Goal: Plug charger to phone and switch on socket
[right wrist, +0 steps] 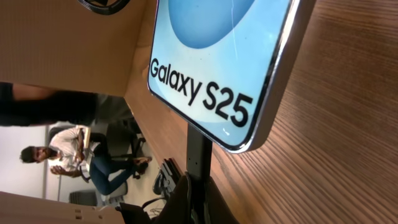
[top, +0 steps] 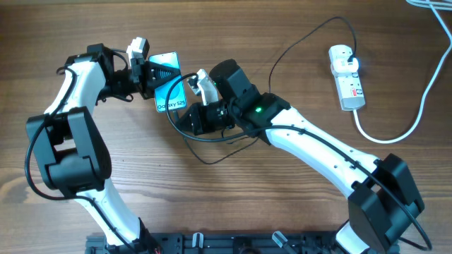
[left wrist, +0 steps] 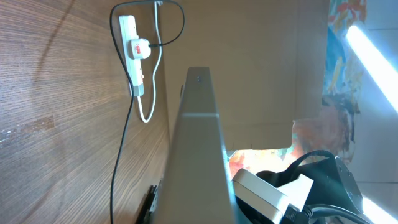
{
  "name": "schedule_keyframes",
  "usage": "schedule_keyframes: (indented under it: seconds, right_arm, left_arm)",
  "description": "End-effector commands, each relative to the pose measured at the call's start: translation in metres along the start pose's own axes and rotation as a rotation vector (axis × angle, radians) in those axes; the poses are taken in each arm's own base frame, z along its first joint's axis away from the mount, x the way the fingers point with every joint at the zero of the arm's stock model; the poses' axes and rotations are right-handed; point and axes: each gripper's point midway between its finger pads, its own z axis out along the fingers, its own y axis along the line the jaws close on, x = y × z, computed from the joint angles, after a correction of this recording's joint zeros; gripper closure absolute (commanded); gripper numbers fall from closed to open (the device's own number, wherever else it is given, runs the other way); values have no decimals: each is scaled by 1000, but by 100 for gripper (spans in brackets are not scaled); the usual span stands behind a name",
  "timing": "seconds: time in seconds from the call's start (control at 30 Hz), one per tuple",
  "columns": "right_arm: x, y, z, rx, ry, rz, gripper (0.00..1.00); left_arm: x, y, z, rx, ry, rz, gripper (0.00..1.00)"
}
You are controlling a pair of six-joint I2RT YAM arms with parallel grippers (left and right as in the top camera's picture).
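Reaching in from the near edge of the wooden surface (top: 233,204), both arms meet left of the middle, toward the far edge. The right end effector (top: 192,90) comes in from the near right corner and is closed around the small black plug of the charger (right wrist: 199,152). In its wrist view the plug stands up from between the dark fingers and its tip touches the lower end of the phone (top: 169,92), right under the "Galaxy S25" lettering; how deep it sits I cannot make out. The phone looks to be held at a tilt above the wood, blue screen showing from overhead. The left end effector (top: 152,72) is clamped on its other end, nearer the far left corner. From the plug the thin black cable loops loosely over the wood near the middle, then runs off toward the far right corner. There the white adapter block (top: 343,60) is seated in the socket (top: 349,88), a white strip lying flat, and its thick white cord (top: 381,140) curls away to the right edge. Whether its switch is on I cannot tell.
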Motion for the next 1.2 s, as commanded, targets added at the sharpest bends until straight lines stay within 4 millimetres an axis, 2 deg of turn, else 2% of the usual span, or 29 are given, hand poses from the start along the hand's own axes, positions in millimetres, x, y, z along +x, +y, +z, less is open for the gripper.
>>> schedule_keyframes:
  seconds: [0.0,0.23,1.17]
  right_arm:
    - [0,16,-5,-53,8,-19,95]
    - [3,21,-5,-82,26,-19,95]
    - [-9,9,-5,-10,-39,27,95]
  left_arm:
    - [-1,-11,-1,33,-8,22,96]
    - [-2,-11,-1,33,-8,32,96]
    - [-1,-12,-1,34,-8,16,96]
